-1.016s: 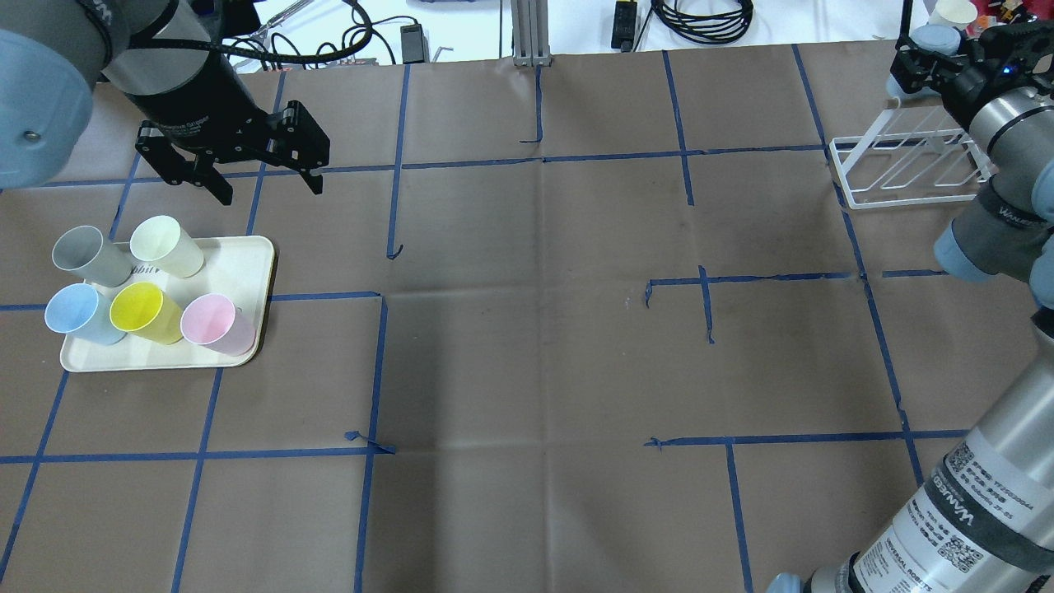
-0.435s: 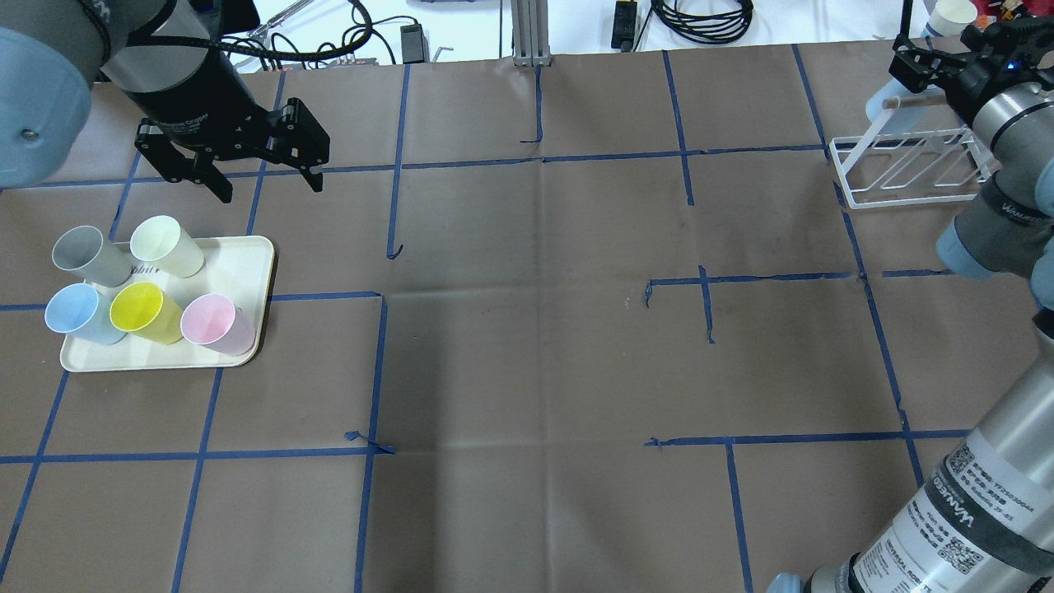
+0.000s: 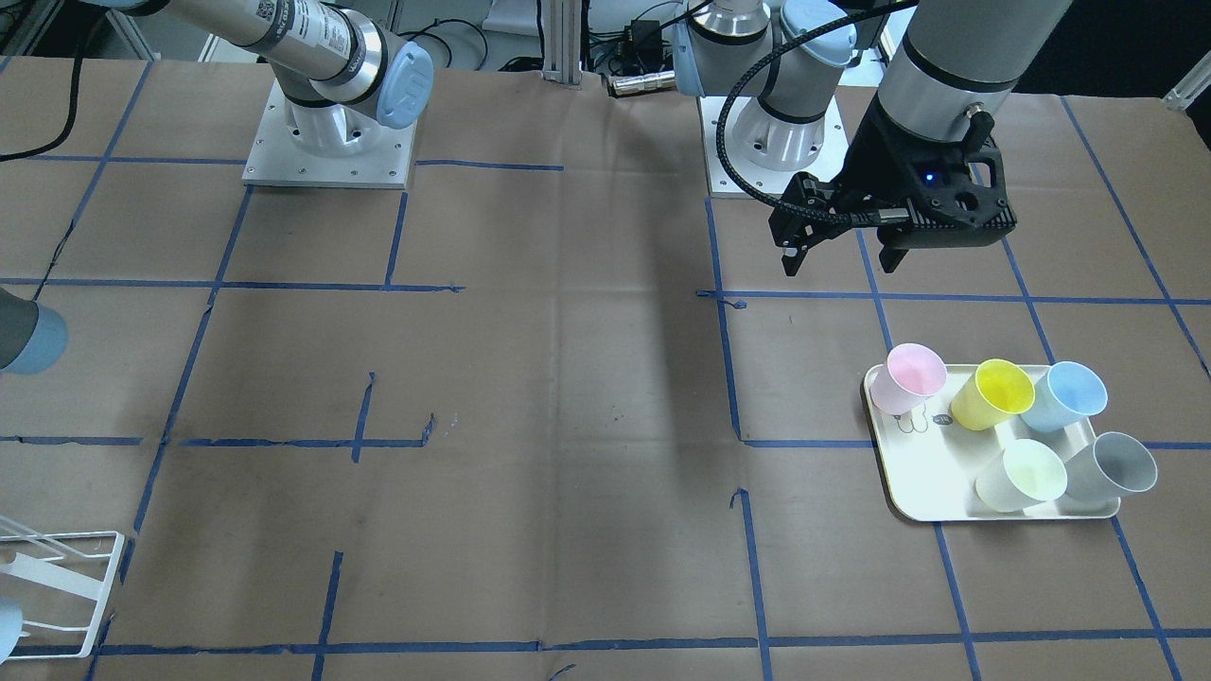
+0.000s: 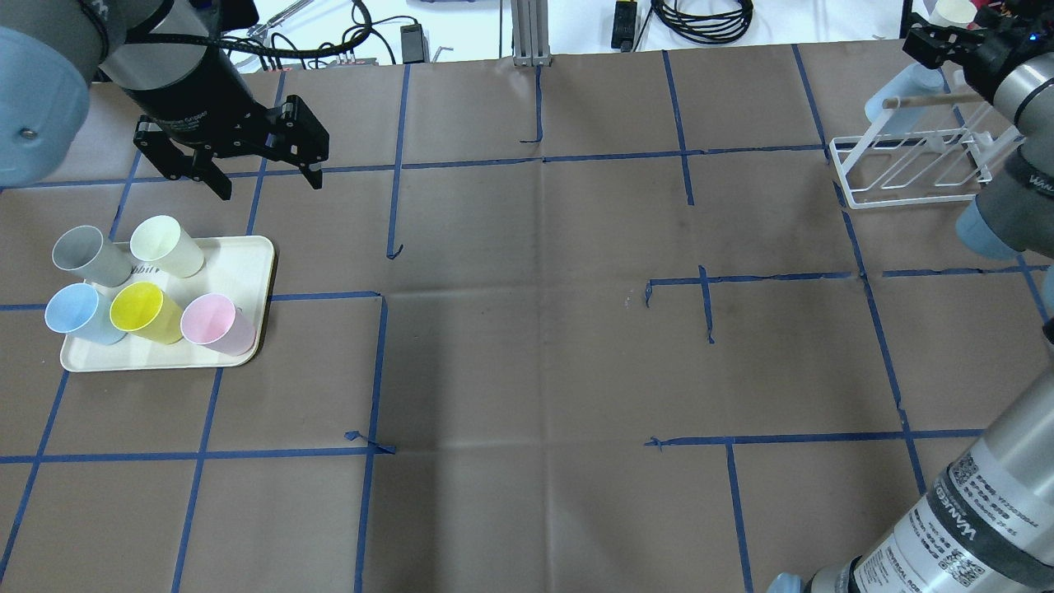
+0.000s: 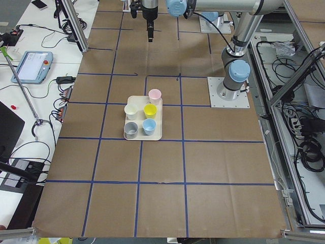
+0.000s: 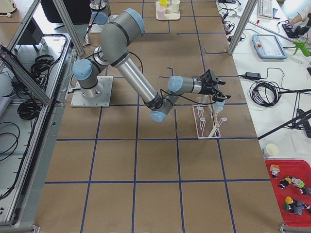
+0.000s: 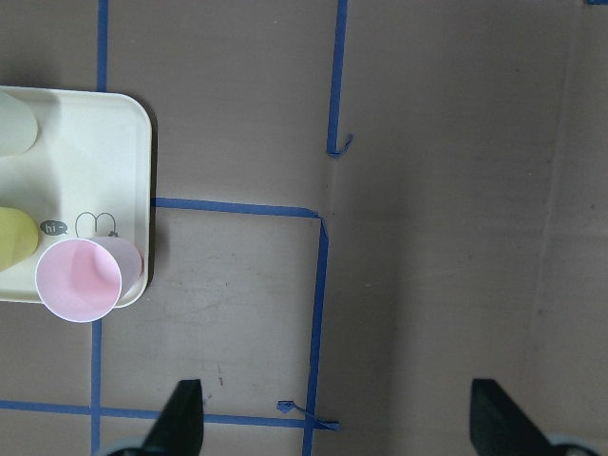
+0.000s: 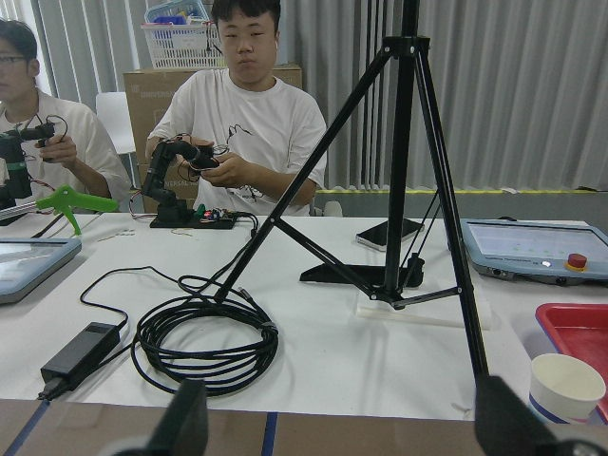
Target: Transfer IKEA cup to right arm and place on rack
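A pale blue cup [image 4: 899, 92] hangs tilted on a rod of the white wire rack [image 4: 906, 193] at the far right. The rack also shows in the front view [image 3: 66, 586] and in the right-side view [image 6: 206, 124]. My right gripper [image 4: 924, 41] is open and empty, just beyond and above the rack. Its wrist view [image 8: 342, 423] looks out over the table edge. My left gripper [image 4: 270, 188] is open and empty, above the table behind the cream tray [image 4: 251, 268]. The tray holds grey [image 4: 82, 254], cream [image 4: 165, 245], blue [image 4: 76, 313], yellow [image 4: 144, 311] and pink [image 4: 214, 323] cups.
Brown paper with blue tape lines covers the table. A tripod [image 8: 404, 171], a coiled cable [image 8: 204, 347], a paper cup [image 8: 565, 385] and two seated operators lie beyond the far edge. The pink cup [image 7: 81, 278] shows below the left wrist.
The right gripper let go of the pale blue cup on the rack rod, then drew back up and away from it. The left gripper has barely moved.
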You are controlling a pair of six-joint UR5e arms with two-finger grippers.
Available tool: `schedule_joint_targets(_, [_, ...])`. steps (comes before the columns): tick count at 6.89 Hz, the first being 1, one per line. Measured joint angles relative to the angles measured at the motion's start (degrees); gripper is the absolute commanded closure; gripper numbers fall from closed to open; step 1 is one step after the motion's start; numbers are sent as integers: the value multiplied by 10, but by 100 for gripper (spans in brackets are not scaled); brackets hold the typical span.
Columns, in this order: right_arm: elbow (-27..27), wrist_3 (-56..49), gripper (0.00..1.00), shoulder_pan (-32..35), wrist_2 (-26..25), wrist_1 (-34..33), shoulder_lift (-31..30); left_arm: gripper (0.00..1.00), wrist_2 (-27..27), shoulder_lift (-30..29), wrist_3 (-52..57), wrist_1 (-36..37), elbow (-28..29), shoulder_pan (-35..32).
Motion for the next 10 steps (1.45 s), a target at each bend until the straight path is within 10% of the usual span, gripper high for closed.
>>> schedule_joint_targets(6, [-3, -8, 0, 62, -3, 196, -148, 0, -1, 7, 1, -1, -5, 0])
schedule_joint_targets(10, [-5, -11, 0, 119, -5, 584, -266, 0, -1, 6, 26, -1, -6, 2])
